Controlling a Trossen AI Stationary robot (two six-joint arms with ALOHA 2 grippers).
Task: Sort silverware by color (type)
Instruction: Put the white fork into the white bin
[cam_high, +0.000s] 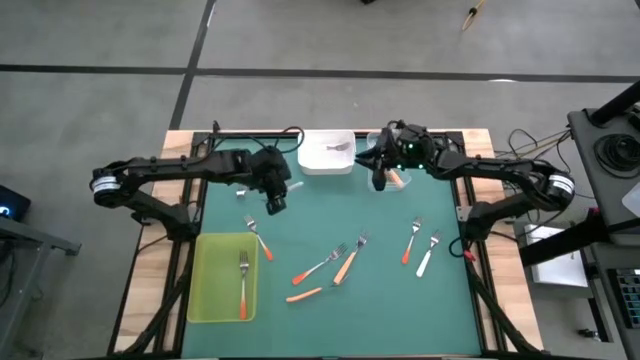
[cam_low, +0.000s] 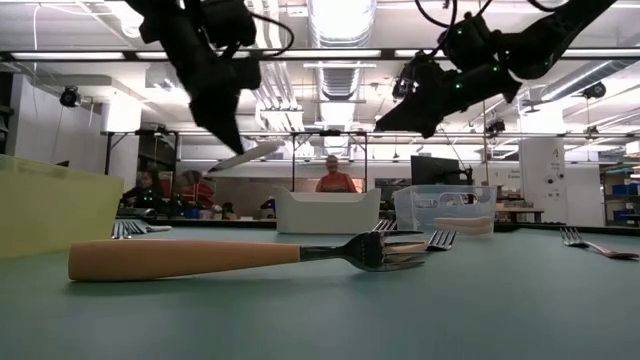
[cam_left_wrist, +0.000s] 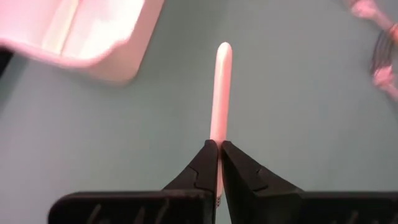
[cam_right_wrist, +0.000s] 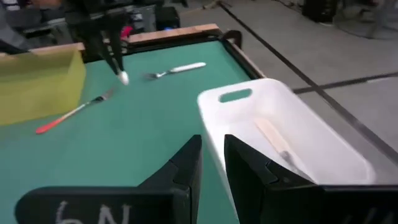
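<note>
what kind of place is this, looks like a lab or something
Probably a robotics lab or workshop in a large open industrial room. The low view shows exposed ceiling ducts with strip lights, workbenches behind where a person sits, and two robot arms over a green table strewn with forks.
</note>
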